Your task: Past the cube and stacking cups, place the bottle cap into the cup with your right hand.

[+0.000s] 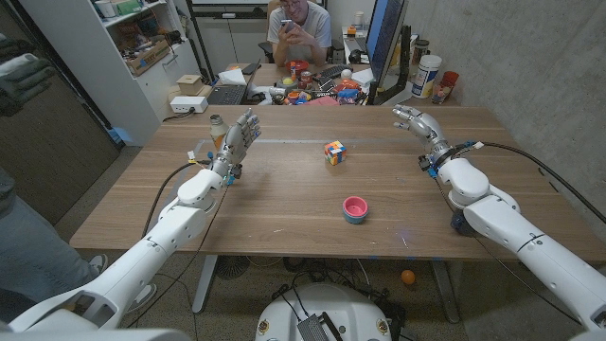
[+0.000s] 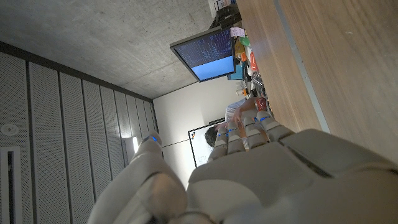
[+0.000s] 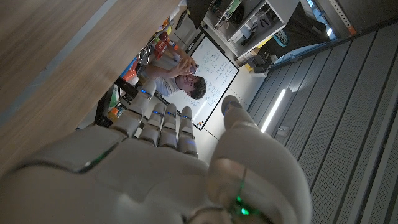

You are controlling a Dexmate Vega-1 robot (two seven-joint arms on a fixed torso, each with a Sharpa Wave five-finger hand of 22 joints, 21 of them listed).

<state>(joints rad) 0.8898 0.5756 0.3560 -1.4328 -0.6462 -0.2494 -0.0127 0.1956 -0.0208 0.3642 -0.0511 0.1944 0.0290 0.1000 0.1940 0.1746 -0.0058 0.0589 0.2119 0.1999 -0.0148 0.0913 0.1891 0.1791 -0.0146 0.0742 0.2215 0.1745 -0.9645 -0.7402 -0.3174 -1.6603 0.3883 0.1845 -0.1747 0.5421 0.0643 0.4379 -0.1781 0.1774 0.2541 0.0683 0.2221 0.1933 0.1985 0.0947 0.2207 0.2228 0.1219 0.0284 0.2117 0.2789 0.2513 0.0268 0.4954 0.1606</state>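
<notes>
Our right hand hovers open and empty beyond the cup, our left hand likewise, probably because no cap is yet grasped.

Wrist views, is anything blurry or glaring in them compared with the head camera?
Left wrist view: the left hand up close looks soft and the monitor glows bright. Right wrist view: the right hand is soft too, with a bright light strip. Head view: evenly lit, cube and cup sharp.
</notes>
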